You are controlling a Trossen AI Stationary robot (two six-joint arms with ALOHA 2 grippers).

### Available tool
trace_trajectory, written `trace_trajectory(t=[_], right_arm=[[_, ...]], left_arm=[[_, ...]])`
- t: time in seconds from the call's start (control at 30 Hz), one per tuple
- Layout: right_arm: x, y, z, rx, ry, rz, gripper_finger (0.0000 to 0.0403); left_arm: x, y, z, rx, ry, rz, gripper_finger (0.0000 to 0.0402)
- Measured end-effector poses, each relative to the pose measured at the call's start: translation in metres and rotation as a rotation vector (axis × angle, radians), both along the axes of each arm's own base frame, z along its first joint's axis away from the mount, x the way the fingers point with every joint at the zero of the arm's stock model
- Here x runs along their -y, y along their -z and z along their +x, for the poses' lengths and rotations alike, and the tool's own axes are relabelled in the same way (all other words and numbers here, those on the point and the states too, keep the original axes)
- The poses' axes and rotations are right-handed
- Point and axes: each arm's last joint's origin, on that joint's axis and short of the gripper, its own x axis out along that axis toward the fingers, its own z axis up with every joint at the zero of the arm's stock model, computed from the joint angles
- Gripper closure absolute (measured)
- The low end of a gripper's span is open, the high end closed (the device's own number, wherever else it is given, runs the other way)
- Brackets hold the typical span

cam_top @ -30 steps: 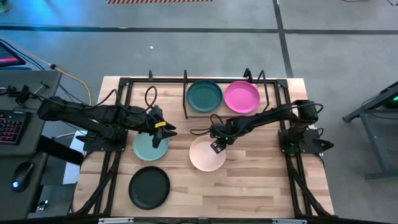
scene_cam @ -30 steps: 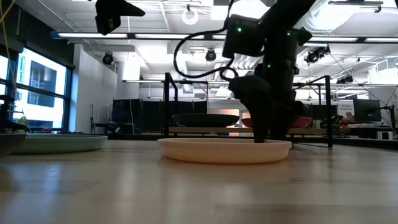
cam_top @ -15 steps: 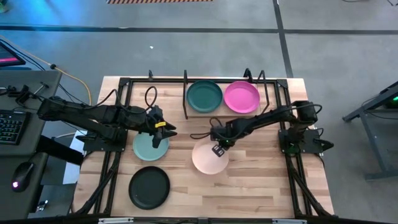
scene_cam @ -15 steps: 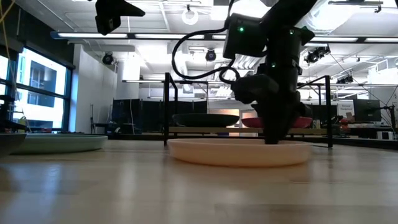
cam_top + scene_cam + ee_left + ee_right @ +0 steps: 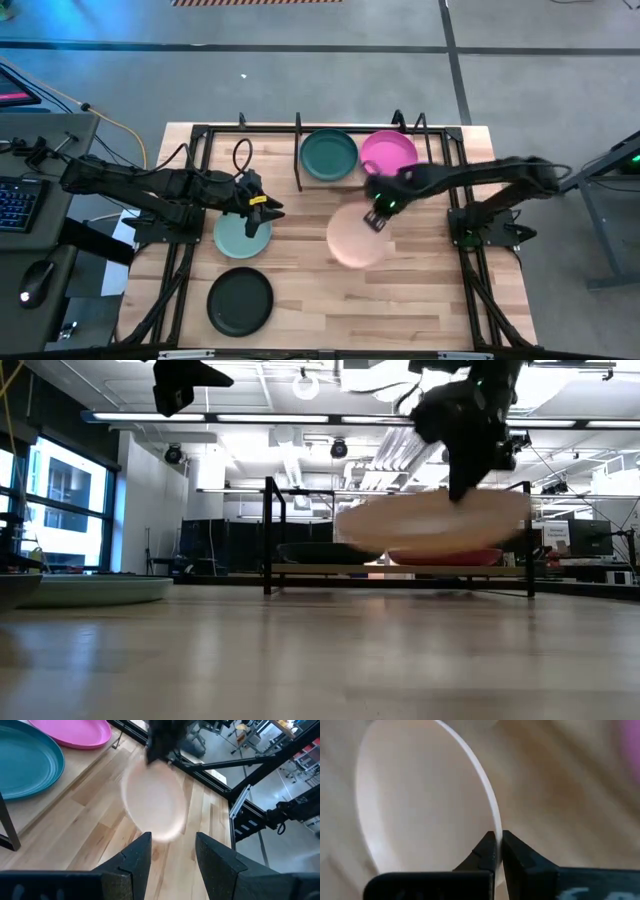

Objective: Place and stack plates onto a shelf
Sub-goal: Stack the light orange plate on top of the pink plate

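Note:
My right gripper [image 5: 378, 215] is shut on the cream-pink plate [image 5: 355, 240], which hangs above the table just in front of the shelf [image 5: 300, 569]. On the shelf lie the dark teal plate [image 5: 329, 155] and the magenta plate [image 5: 388, 155], side by side. The pale sage plate [image 5: 240, 238] and the black plate [image 5: 240, 300] rest flat on the table at the left. My left gripper [image 5: 262, 212] hovers open above the sage plate's far right edge, touching nothing. My right gripper pinches the cream-pink plate's rim [image 5: 495, 827] between its two fingers, at the plate's far right side. The fingers come from above, pointing steeply down. The plate [image 5: 435, 525] is lifted clear of the table, close to level and reaching out toward the near left.
Black upright rods [image 5: 299, 150] stand along the shelf's edges. Black frame bars [image 5: 180, 270] run along both table sides. Bare wood [image 5: 400, 300] lies at the near right. A desk with a keyboard [image 5: 20, 205] stands beyond the left edge.
My right gripper first slid the cream-pink plate a little toward the table's right. It then rose quickly and went right and toward the far edge, nearer the shelf. The plate has come off the table with it and hangs clear now.

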Motion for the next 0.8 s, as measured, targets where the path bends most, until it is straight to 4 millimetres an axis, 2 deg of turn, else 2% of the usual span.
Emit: trace_trajectory(t=[0.2, 0.3, 0.4, 0.53, 0.8], right_arm=[[0.030, -0.040, -0.049, 0.079, 0.324, -0.180, 0.0403], [0.043, -0.052, -0.073, 0.097, 0.508, -0.263, 0.0403], [0.051, -0.059, -0.089, 0.106, 0.660, -0.333, 0.0403], [0.060, -0.058, -0.092, 0.098, 0.759, -0.393, 0.0403], [0.080, -0.045, -0.082, -0.001, 0.830, -0.455, 0.0403]], left_arm=[[-0.001, 0.000, 0.000, 0.002, -0.026, 0.009, 0.0261], [-0.001, 0.000, 0.000, 0.002, -0.026, 0.009, 0.0261], [-0.001, 0.000, 0.000, 0.002, -0.027, 0.009, 0.0261], [-0.001, 0.000, 0.000, 0.003, -0.038, 0.014, 0.0261], [-0.001, 0.000, 0.000, 0.003, -0.038, 0.015, 0.0261]])
